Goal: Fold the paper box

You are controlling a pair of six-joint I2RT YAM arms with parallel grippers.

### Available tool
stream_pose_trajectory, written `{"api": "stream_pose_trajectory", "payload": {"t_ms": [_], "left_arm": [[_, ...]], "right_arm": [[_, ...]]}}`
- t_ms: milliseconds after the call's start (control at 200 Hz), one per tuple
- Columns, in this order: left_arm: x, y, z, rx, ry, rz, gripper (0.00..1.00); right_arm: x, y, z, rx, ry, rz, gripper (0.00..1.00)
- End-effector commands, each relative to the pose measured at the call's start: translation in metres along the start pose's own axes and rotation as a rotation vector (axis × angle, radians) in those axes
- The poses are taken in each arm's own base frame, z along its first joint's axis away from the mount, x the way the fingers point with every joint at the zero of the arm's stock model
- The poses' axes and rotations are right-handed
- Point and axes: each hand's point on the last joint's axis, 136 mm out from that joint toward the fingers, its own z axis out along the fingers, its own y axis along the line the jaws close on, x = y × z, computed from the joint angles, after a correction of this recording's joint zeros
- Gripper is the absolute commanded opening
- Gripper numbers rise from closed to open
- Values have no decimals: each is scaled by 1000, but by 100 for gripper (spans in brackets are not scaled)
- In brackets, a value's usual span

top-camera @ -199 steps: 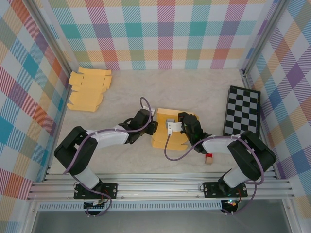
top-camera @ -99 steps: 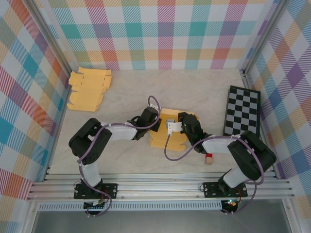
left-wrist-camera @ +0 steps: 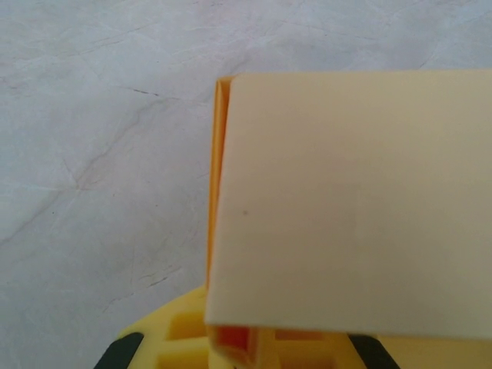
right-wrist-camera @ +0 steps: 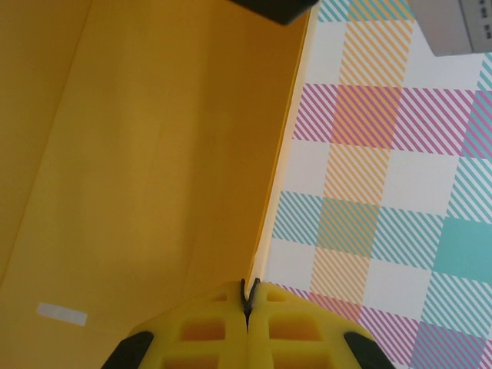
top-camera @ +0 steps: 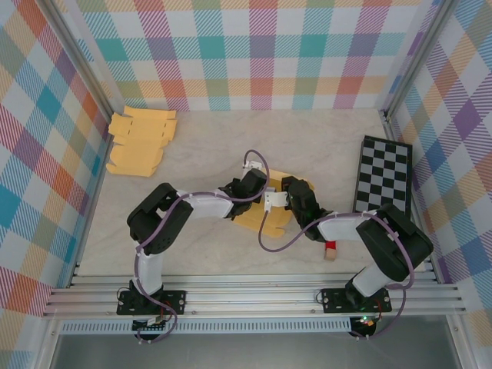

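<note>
The yellow paper box [top-camera: 265, 219] lies partly folded at the table's middle, between my two grippers. My left gripper [top-camera: 256, 187] is at its left side. In the left wrist view a pale panel of the paper box [left-wrist-camera: 346, 200] hangs over the yellow fingers [left-wrist-camera: 173, 342], and its orange folded edge runs down into the shut left gripper [left-wrist-camera: 238, 338]. My right gripper [top-camera: 289, 192] is at the box's right side. In the right wrist view the right gripper [right-wrist-camera: 250, 296] is shut on the thin edge of an upright yellow panel [right-wrist-camera: 154, 154].
A stack of flat yellow box blanks [top-camera: 141, 142] lies at the back left. A black-and-white checkered board [top-camera: 383, 175] lies along the right wall. A small red and tan block [top-camera: 331, 250] sits by the right arm. Plaid walls enclose the table.
My left arm has swung right to the box's left side and its jaws have shut there. The box looks turned a little. The right gripper has kept its hold.
</note>
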Motion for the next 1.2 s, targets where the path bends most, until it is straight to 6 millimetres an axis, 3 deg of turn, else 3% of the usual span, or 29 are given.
{"api": "stream_pose_trajectory", "payload": {"t_ms": [0, 210, 385, 615, 695, 775, 880, 965, 1065, 1200], "left_arm": [[-1, 21, 4, -108, -19, -11, 0], [3, 22, 1, -93, -18, 12, 0], [5, 28, -4, -111, -22, 25, 0], [8, 38, -9, -147, -27, 16, 0], [9, 41, -10, -158, -29, 12, 0], [10, 44, -12, -169, -32, 4, 0], [10, 47, -13, -178, -34, -3, 0], [11, 48, -14, -184, -34, -9, 0], [12, 49, -15, -187, -34, -18, 0], [14, 49, -15, -187, -32, -20, 0]], "right_arm": [[-7, 54, -6, -202, -38, 4, 0], [-3, 21, -14, -187, -45, 186, 9], [2, -7, -34, -159, -78, 342, 19], [8, -44, -61, -151, -101, 574, 25], [25, -65, -69, -120, -62, 762, 27], [51, -88, -75, -116, 11, 1082, 32], [70, -92, -81, -198, 148, 1444, 34], [63, -90, -81, -300, 210, 1645, 35], [41, -90, -76, -444, 226, 1824, 33], [18, -80, -55, -602, 269, 1991, 33]]}}
